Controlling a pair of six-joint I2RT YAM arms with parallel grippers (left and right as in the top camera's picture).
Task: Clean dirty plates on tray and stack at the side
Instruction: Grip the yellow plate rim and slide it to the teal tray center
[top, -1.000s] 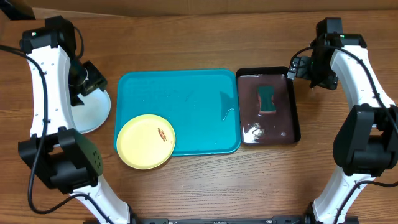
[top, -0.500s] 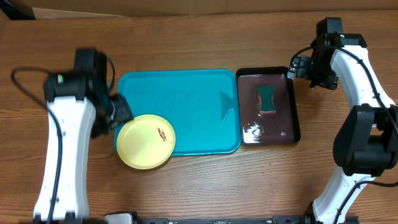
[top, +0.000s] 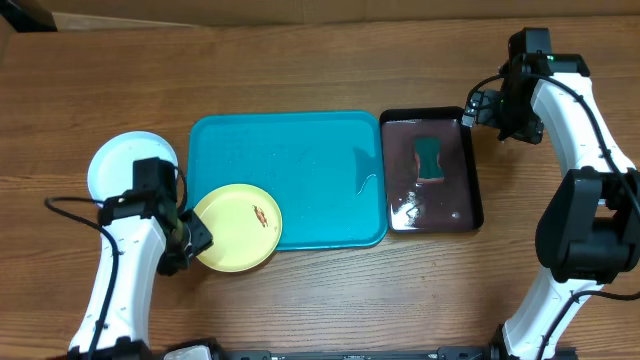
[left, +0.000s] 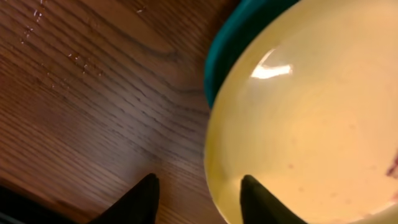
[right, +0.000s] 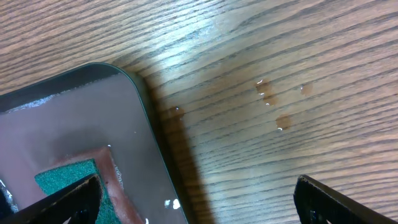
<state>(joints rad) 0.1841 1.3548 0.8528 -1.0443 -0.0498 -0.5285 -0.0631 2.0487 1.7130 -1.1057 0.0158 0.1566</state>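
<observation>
A yellow-green plate (top: 238, 227) with a reddish-brown smear (top: 262, 214) lies on the front-left corner of the turquoise tray (top: 300, 160), overhanging its rim. My left gripper (top: 192, 236) is at the plate's left edge. In the left wrist view the gripper (left: 199, 200) is open, one finger over the plate (left: 311, 112) and the other over bare wood, the rim between them. A pale, whitish plate (top: 120, 163) rests on the table left of the tray. My right gripper (top: 487, 108) hangs wide open by the black tray's far right corner, holding nothing (right: 205, 202).
A narrow black tray (top: 468, 180) right of the turquoise one holds brownish water and a green sponge (top: 430, 158). Water drops lie on the wood (right: 270, 93) beside it. A wet patch sits on the turquoise tray near its right rim (top: 365, 180).
My left arm has swung from over the pale plate at the left forward to the yellow-green plate's left edge, and its jaws have narrowed. The right arm has not moved.
</observation>
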